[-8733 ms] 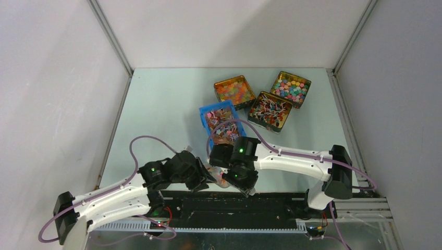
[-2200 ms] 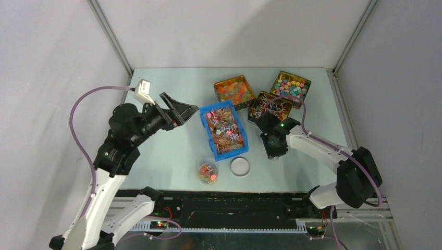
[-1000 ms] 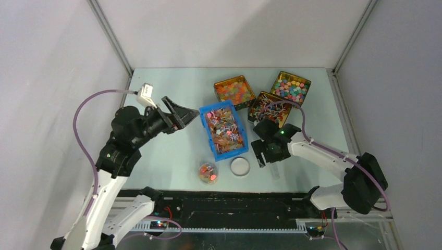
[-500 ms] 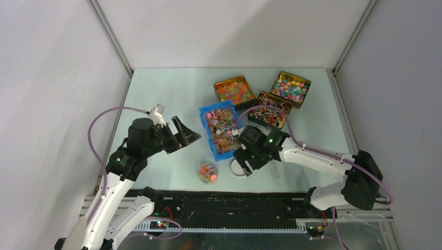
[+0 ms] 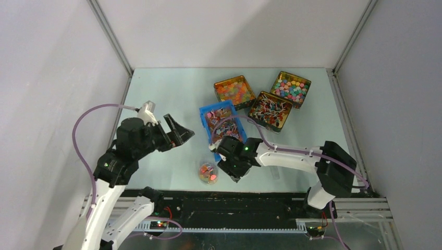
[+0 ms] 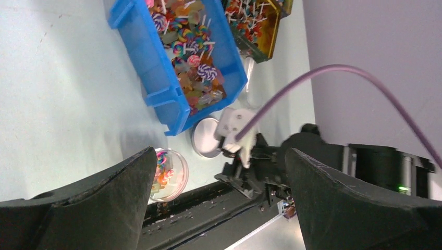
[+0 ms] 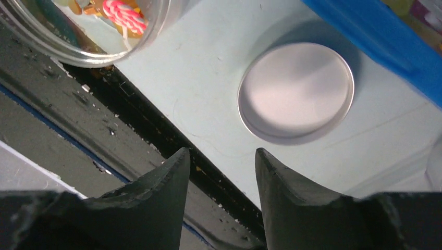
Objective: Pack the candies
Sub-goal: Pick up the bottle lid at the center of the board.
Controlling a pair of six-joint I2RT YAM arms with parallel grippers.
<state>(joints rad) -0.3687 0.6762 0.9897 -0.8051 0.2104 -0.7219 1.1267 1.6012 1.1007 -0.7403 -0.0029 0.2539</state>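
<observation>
I am watching the blue bin (image 5: 212,136) sitting mid-table with the candies (image 6: 194,67) heaped inside it, and a few more are lying in the small clear jar (image 5: 208,173) just nearer the table's (image 5: 161,94) front edge. Three gold tins are standing beyond the bin: the tin of orange sweets (image 5: 234,91), the tin of striped pieces (image 5: 269,110) and the tin of pastel rounds (image 5: 290,88). The right arm's purple cable (image 5: 229,121) is looping across the bin, and the arm's wrist is blocking the round lid (image 7: 296,92) from the overhead camera; only the wrist views are showing it, flat on the table between the jar and the bin's near corner. A second ago that lid was lying in plain sight from above, and the right arm was reaching out to the right of the bin; it is now swinging in low over the lid, close to the black rail (image 7: 78,120). The left arm is dropping back from the bin's far corner. The right claw (image 7: 220,156) is pointing down with its fingers a little apart, pinching nothing, the lid just beyond their tips. The left claw (image 5: 180,127) is hanging above the table left of the bin, spread wide and empty, aiming towards the jar.
</observation>
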